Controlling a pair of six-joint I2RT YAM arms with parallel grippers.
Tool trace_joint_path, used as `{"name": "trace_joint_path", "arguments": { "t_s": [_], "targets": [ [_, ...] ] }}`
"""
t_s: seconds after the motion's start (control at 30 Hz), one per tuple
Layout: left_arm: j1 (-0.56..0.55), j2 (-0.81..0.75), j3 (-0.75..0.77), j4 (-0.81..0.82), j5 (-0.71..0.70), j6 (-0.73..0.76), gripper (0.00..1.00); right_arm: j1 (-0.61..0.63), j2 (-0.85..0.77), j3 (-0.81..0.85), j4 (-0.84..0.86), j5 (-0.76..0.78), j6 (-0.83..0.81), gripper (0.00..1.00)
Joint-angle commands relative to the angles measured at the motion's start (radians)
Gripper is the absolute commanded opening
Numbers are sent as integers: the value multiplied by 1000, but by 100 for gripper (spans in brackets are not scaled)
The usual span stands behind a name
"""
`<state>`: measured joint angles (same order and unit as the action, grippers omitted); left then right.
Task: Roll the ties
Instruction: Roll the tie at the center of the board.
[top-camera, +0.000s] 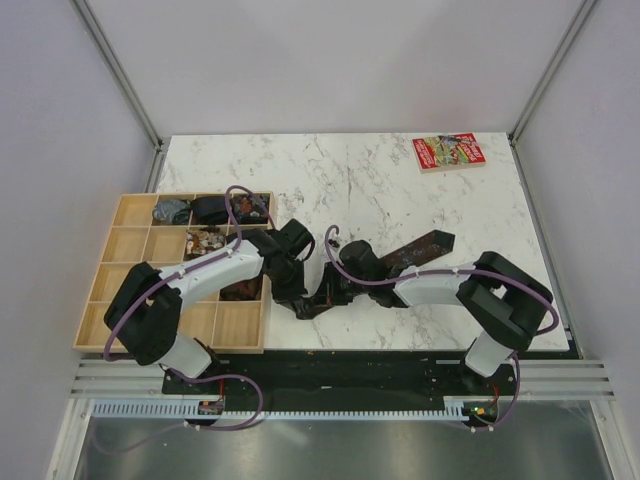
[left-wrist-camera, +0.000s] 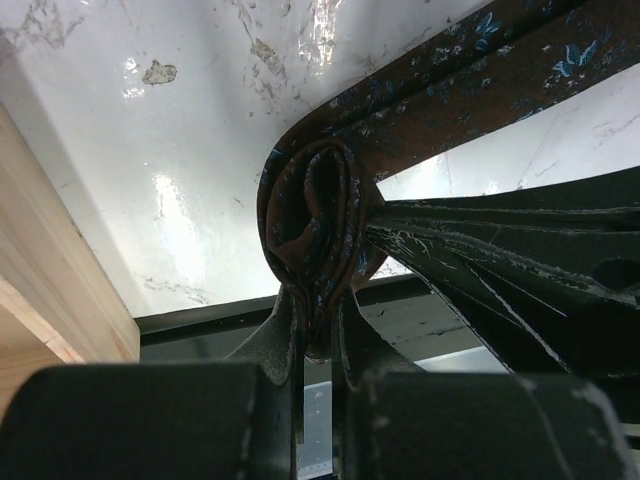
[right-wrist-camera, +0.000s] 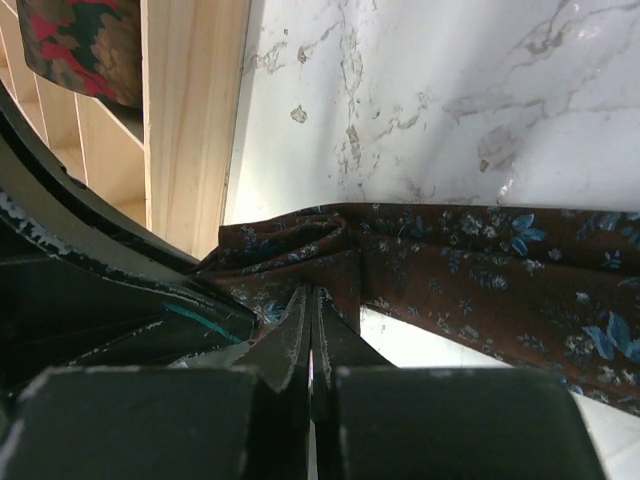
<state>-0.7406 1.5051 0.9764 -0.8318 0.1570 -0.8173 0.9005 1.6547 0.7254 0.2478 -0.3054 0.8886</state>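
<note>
Tie (top-camera: 420, 250) lies diagonal, tip far-right, near end clenched in left end effector (left-wrist-camera: 318, 322) and right end effector (right-wrist-camera: 312, 300).

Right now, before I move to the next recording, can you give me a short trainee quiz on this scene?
1. True or false: the left end effector and the right end effector both pinch the same tie.
2. Where on the table is the red booklet? A. at the near edge; B. at the far right corner; C. under the tie.
3. Fill in: the wooden tray sits on the robot's ___ side.
Key: 1 true; 2 B; 3 left.
</note>
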Motion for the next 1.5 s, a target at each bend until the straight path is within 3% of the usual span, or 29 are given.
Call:
{"name": "trace_joint_path", "arguments": {
  "t_s": [0.0, 0.37, 1.47],
  "targets": [
    [12, 12, 56, -10, -5, 46, 2, 9, 33, 54, 79, -20, 26, 0],
    [17, 105, 142, -16, 27, 78, 2, 14, 103, 65, 127, -43, 38, 0],
    [17, 437, 427, -131, 128, 168, 2, -51, -15, -23, 18, 8, -31, 0]
  ]
}}
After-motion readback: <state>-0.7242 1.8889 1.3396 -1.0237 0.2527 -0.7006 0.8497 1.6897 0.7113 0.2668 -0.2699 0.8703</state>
